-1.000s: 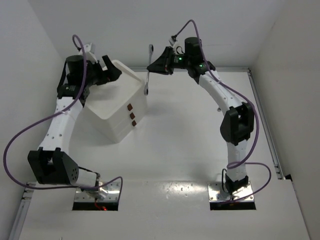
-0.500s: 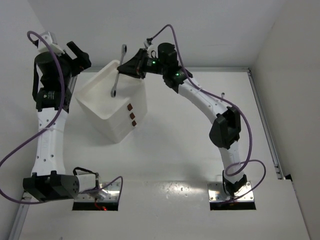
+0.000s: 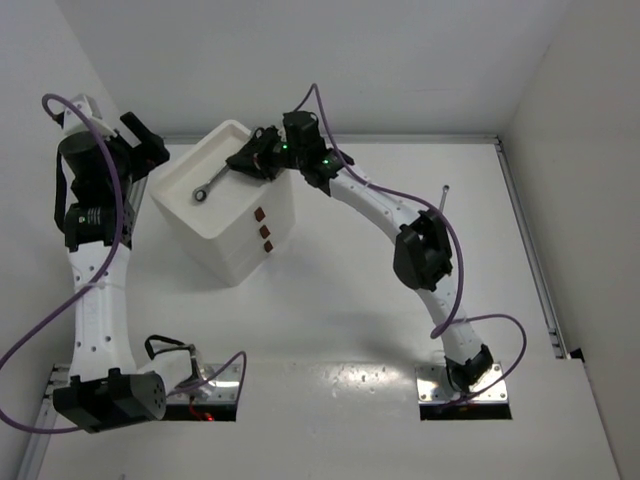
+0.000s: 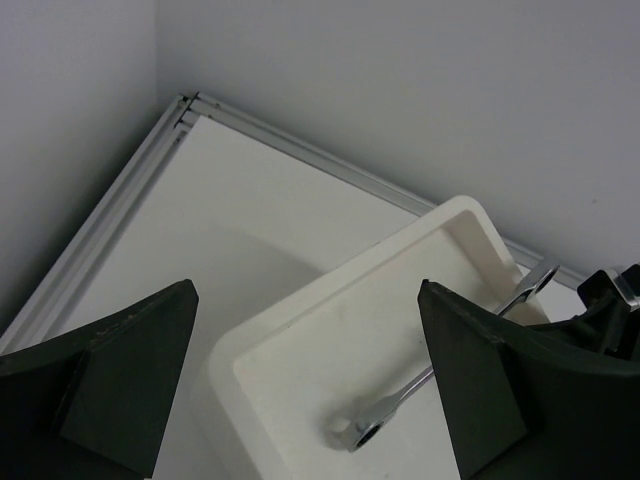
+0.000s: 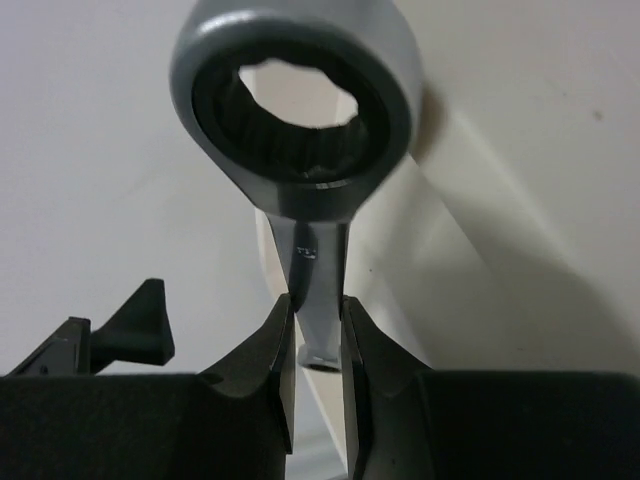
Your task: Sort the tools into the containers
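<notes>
White table and pale walls all round, with a white box standing toward the left, three dark knobs on its drawer fronts. The right gripper reaches over the box's far edge, fingers pinched narrow on the shaft of a silver wrench. The wrench slants down into the recessed top, ring end low near its floor; whether it touches, I can't tell. The left gripper hangs off the box's left side, fingers spread wide, holding nothing.
</notes>
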`<action>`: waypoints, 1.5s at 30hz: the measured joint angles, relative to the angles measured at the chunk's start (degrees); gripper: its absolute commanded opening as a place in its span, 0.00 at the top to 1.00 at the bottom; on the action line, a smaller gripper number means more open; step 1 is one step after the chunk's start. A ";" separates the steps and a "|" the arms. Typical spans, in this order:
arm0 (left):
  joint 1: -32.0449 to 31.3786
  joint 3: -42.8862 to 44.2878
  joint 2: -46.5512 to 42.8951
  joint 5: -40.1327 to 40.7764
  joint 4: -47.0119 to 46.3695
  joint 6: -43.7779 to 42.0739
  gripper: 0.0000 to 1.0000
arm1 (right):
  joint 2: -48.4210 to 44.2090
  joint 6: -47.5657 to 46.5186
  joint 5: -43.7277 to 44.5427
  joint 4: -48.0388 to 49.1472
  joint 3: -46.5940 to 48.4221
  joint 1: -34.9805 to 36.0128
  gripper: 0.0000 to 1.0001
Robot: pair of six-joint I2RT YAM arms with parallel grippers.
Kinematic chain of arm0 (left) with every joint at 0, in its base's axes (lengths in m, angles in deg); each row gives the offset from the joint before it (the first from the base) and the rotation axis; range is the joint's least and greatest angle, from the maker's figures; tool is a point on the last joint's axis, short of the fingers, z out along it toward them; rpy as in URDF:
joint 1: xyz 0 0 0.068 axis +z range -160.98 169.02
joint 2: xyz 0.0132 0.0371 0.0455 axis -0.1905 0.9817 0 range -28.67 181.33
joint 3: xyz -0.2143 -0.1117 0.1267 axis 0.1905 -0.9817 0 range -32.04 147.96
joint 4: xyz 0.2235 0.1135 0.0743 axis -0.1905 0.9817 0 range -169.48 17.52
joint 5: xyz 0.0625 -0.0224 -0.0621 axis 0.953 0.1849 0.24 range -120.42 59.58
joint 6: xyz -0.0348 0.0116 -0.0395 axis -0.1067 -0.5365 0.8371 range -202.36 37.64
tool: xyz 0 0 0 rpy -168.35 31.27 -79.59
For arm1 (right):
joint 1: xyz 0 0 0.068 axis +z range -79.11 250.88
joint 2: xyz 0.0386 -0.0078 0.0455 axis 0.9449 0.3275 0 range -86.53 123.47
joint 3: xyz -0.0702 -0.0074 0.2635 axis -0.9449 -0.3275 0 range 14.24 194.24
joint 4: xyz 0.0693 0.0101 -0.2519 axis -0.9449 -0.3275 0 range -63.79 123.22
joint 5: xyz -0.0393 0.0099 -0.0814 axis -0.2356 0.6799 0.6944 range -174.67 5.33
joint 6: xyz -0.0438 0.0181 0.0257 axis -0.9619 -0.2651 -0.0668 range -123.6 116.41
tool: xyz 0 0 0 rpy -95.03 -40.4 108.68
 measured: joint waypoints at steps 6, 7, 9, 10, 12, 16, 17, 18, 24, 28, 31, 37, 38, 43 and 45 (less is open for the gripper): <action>1.55 -2.10 -2.34 -0.13 0.31 0.02 0.00 | 0.90 -2.45 -1.36 0.72 1.09 1.07 1.00; 1.68 -2.47 -2.49 -0.15 0.35 0.02 0.00 | 1.09 -3.34 -1.95 0.76 1.49 1.29 1.00; 1.92 -3.26 -2.69 -0.31 0.50 0.02 0.00 | 1.60 -5.53 -3.26 0.72 2.62 1.88 1.00; 1.97 -3.52 -2.71 -0.33 0.85 0.04 0.00 | 1.73 -6.34 -3.89 0.70 3.02 2.16 1.00; 2.05 -3.82 -2.71 -0.52 1.31 0.04 0.00 | 1.77 -7.78 -4.98 0.72 3.37 2.75 1.00; 2.05 -4.07 -2.89 -0.76 1.70 0.09 0.00 | 1.77 -9.38 -5.77 0.57 3.72 2.84 1.00; 2.05 -4.15 -2.97 -0.94 1.66 0.11 0.00 | 1.77 -9.49 -5.81 0.35 3.72 2.82 1.00; 2.05 -4.26 -3.06 -1.01 1.68 0.15 0.00 | 1.77 -9.51 -5.84 0.11 3.72 2.82 0.93; 2.05 -4.61 -3.13 -1.66 1.81 0.26 0.00 | 1.77 -9.92 -7.08 -0.13 3.43 2.95 0.46; 2.05 -4.66 -3.13 -2.25 1.88 0.26 0.00 | 1.64 -10.01 -9.01 3.21 3.45 3.19 0.28; 2.05 -4.66 -3.13 -2.67 1.92 0.26 0.00 | 1.66 -10.62 -9.86 4.20 3.45 3.54 0.28; 2.05 -5.05 -3.13 -3.43 2.05 0.48 0.00 | 1.55 -13.20 -11.37 6.21 3.43 3.39 0.33; 2.05 -5.14 -3.13 -3.56 2.08 0.48 0.00 | 1.40 -14.01 -11.56 6.40 3.45 3.23 0.35; 2.05 -5.49 -3.06 -3.45 1.97 0.48 0.00 | -3.06 -23.63 -8.41 -0.11 3.45 0.46 0.45; 2.05 -5.51 -2.91 -2.71 1.73 0.48 0.00 | -7.13 -30.73 -4.48 -7.04 3.45 -2.27 0.47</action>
